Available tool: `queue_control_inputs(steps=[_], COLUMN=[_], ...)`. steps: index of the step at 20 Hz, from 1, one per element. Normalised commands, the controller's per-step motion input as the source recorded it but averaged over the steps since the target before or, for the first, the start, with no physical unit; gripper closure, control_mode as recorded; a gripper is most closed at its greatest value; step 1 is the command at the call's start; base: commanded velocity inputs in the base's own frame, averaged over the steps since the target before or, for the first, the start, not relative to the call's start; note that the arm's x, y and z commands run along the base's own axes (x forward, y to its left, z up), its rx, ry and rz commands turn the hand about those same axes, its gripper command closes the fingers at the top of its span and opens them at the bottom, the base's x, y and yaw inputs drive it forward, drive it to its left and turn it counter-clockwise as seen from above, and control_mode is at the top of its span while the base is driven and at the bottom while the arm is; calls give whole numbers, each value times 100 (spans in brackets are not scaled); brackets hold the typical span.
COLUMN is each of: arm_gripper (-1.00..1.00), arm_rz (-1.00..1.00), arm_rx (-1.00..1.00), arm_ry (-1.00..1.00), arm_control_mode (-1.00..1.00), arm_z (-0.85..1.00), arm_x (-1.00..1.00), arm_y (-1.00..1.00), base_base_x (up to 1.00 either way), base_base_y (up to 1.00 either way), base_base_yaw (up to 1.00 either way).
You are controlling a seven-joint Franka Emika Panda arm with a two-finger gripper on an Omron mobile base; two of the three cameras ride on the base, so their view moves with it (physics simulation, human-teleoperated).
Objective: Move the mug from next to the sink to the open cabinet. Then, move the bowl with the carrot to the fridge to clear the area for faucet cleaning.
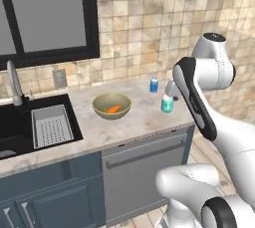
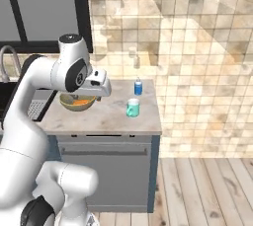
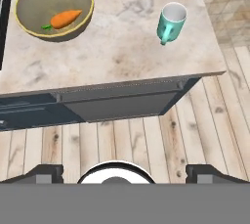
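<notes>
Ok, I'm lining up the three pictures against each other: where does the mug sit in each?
Left base view: mug at the counter's right end, beside the arm.
Right base view: mid-counter, right of the bowl.
Hand view: upper right, handle toward the counter's front edge.
Shared landmark: the blue can just behind it.

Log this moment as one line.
gripper: open, empty | mug: on counter, untouched | bowl: holds carrot

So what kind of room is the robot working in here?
A home kitchen, by the look of it, though a rendered one. A black sink with a gooseneck faucet is set into a marble-look counter, the wall behind is tiled, and a bowl holding a carrot sits out.
</notes>
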Motion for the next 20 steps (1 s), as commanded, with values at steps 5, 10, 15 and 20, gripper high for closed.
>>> queue_control_inputs(steps=[5,10,15,20], arm_gripper=[-100,-100,-100,-100], arm_rz=[0,0,0,0], arm_rx=[0,0,0,0], arm_ry=[0,0,0,0], arm_control_mode=[100,100,100,100], arm_z=[0,0,0,0], arm_x=[0,0,0,0], arm_y=[0,0,0,0], base_base_x=[22,3,23,44], base_base_y=[0,0,1,32], base_base_yaw=[-22,-32,-14,-15])
